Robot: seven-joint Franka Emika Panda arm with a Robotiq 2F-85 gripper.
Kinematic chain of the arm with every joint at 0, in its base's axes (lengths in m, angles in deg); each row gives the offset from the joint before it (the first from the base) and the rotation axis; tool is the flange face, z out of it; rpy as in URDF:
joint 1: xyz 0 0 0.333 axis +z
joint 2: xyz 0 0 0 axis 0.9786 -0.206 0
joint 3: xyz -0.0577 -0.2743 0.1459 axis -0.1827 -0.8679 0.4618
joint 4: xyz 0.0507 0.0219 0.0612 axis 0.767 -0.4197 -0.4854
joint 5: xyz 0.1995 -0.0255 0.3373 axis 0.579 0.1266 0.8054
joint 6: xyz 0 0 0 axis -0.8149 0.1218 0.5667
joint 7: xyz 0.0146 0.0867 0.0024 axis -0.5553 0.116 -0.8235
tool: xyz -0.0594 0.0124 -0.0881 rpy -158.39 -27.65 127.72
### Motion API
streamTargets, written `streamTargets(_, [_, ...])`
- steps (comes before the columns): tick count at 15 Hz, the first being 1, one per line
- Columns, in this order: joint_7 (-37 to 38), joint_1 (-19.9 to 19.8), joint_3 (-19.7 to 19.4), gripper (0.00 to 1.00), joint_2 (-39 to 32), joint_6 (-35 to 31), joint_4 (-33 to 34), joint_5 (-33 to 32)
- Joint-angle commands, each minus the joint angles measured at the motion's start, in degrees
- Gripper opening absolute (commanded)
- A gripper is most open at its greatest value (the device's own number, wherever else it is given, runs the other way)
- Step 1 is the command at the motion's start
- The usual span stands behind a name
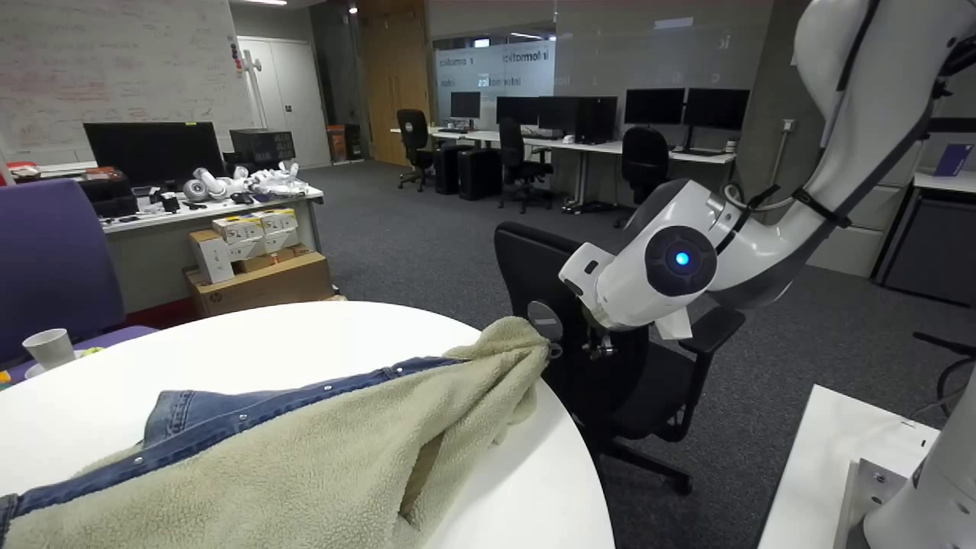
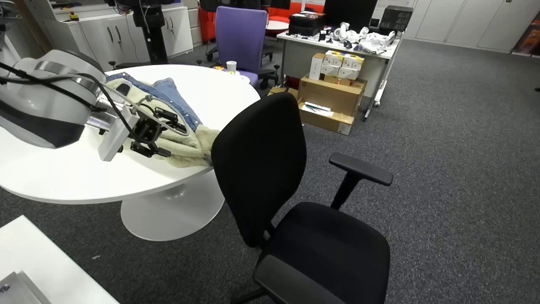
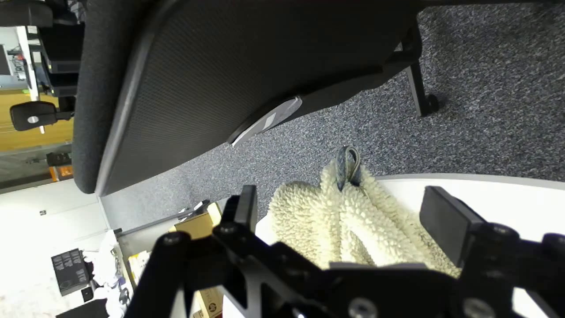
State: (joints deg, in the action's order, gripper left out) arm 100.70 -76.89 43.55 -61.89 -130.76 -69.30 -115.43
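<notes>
Closest to the wrist camera, the gripper (image 3: 342, 212) juts up from the bottom of the view, dark and partly blurred, its fingers (image 3: 446, 221) spread wide and released from any hold. Between and beyond them shows the bunched fleece end of a denim jacket (image 3: 304, 212), tipped with a small loop (image 3: 342, 170) — whether the cloth brushes either finger cannot be told. The jacket lies fleece side up across a round white table (image 1: 305, 343); in an exterior view its near part is cut off by the left and bottom edges. From an exterior view the arm (image 2: 42, 105) covers much of the jacket, while the backrest (image 2: 261, 160) of a black chair (image 2: 333, 245) hides where the bunched end stops, leaving contact between them unclear. Most of the gripper is hidden behind the arm in an exterior view, where a gap parts its visible bits from the loop (image 1: 555, 351). The table's rim (image 3: 485, 177) curves right under the gathered end, which pokes past it over the carpet (image 3: 353, 123). A wedge of that carpet separates rim from backrest in the wrist view — widening toward the picture's right. White tabletop extends on both sides of the jacket, and carpet spreads beyond the chair's armrest (image 2: 360, 169).
</notes>
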Motion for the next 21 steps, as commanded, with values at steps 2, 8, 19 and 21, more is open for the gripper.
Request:
streamTargets(2, [9.1, 2.7, -1.4, 1.0, -6.3, 6.4, 3.4, -8.6])
streamTargets(8, [24.8, 2.3, -1.2, 1.0, -16.4, 14.2, 9.5, -15.9])
streamTargets(19, [29.5, 1.6, -0.9, 1.0, -26.5, 18.5, 17.7, -16.6])
streamTargets(21, [29.5, 1.5, -1.0, 1.0, -26.7, 18.7, 18.4, -16.6])
